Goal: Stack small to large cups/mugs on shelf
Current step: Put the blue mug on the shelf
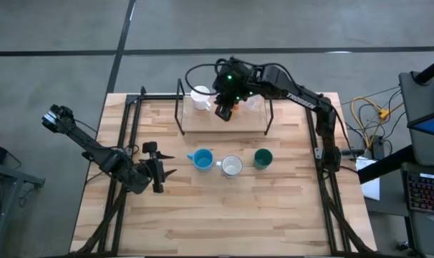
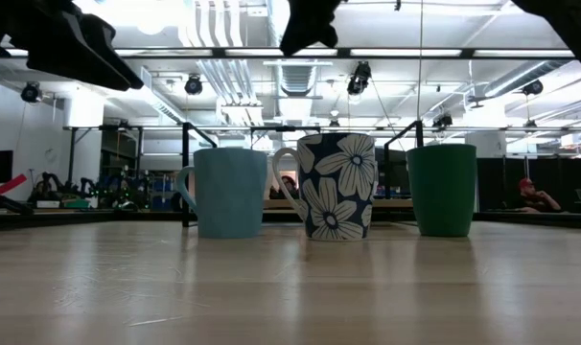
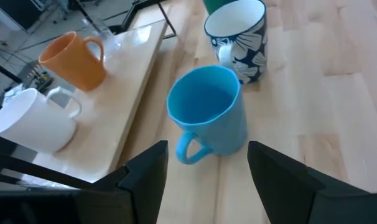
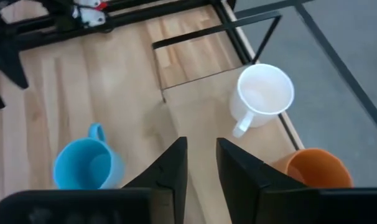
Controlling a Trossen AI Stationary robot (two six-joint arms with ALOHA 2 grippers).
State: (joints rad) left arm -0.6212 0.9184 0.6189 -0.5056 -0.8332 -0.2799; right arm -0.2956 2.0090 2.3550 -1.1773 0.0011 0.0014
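The left end effector (image 1: 158, 174) waits with fingers spread, empty, just beside the light blue ceramic mug (image 1: 202, 160) on the wooden surface (image 1: 224, 215). Beyond the blue mug stand a white flower-patterned mug (image 1: 232, 167) and a dark green cup (image 1: 263, 158). The right end effector (image 1: 224, 111) hovers over the light wooden shelf (image 1: 224, 120), fingers narrowed and empty, with a plain white mug (image 1: 200, 97) beside it and an orange mug (image 4: 317, 169) close by.

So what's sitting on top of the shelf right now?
On the shelf: a white mug and an orange mug. The right gripper hides part of it from above.
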